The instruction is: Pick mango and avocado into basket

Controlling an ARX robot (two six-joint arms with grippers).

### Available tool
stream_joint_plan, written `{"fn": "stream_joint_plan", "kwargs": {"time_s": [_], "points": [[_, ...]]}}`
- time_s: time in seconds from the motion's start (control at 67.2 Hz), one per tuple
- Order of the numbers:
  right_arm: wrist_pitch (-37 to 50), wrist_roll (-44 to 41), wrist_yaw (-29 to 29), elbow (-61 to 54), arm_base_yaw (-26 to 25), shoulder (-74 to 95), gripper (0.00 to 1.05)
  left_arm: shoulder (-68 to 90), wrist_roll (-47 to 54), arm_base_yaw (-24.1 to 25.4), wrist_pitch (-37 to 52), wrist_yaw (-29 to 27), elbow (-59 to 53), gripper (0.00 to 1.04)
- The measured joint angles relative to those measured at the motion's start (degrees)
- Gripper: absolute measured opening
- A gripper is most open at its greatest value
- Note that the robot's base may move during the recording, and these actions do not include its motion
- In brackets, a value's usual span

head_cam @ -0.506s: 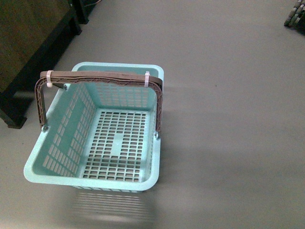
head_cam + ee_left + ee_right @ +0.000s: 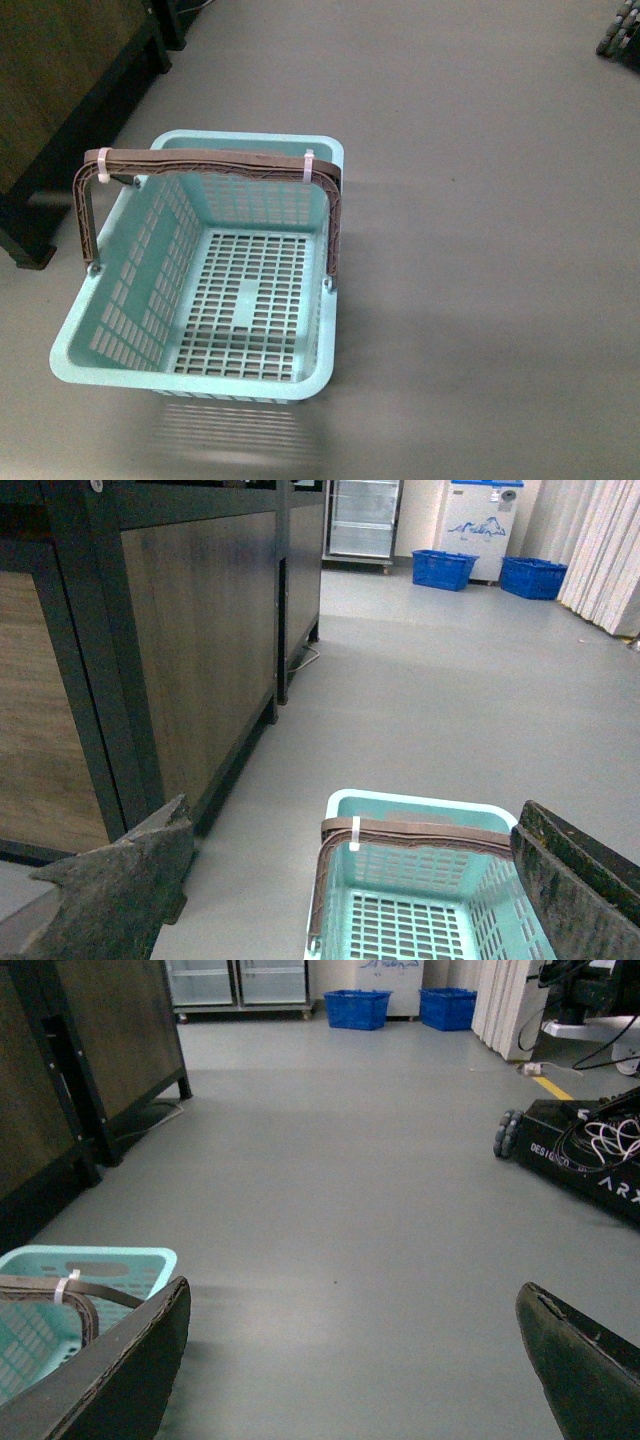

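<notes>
**Aqua basket on the floor, both grippers spread**

The pale aqua basket stands on the grey floor. Its brown handle is upright and tied with white zip ties. A dark wooden cabinet stands near its left side. The left gripper has its fingers wide apart, holding nothing. The right gripper is equally spread, to the basket's right.

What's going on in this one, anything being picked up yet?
Nothing is being handled right now. The aqua basket sits on the grey floor with its brown handle raised and its slotted bottom bare. No mango or avocado shows in any view. The left gripper and the right gripper are both open and hold nothing, so neither fruit has gone in yet.
</notes>
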Motion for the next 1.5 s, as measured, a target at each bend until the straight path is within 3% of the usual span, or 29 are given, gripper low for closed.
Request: {"fn": "stream_joint_plan", "kwargs": {"time_s": [0.03,0.089,0.178,0.208,0.312,0.506,0.625,0.907,1.219,1.398,1.502], "points": [[0.0,0.0,0.0,0.0,0.0,0.0,0.96,0.2,-0.3,-0.1,-0.3,-0.5,0.1,0.96],[0.0,0.0,0.0,0.0,0.0,0.0,0.96,6.8,-11.6,-2.1,-10.7,-6.9,4.5,0.96],[0.0,0.0,-0.1,0.0,0.0,0.0,0.96,18.4,-29.2,-2.4,-11.9,-6.7,8.7,0.96],[0.0,0.0,0.0,0.0,0.0,0.0,0.96,23.0,-38.3,-2.4,-8.8,-5.2,9.8,0.96],[0.0,0.0,0.0,0.0,0.0,0.0,0.96,37.3,-56.2,-2.6,3.4,-3.9,12.5,0.96],[0.0,0.0,-0.1,0.0,0.0,0.0,0.96,71.6,-75.8,-6.8,25.4,-3.8,19.3,0.96],[0.0,0.0,-0.1,0.0,0.0,0.0,0.96,90.6,-80.8,-10.0,30.5,-4.6,26.2,0.96],[0.0,0.0,-0.1,0.0,0.0,0.0,0.96,117.0,-82.4,-16.3,30.9,-5.6,47.5,0.96],[0.0,0.0,-0.1,0.0,0.0,0.0,0.96,133.7,-82.7,-19.4,26.4,-5.4,68.4,0.96],[0.0,0.0,-0.1,0.0,0.0,0.0,0.96,136.3,-82.7,-19.3,26.4,-5.9,72.0,0.96],[0.0,0.0,-0.1,0.0,0.0,0.0,0.96,136.5,-82.9,-19.3,26.7,-6.1,72.0,0.80]]}}
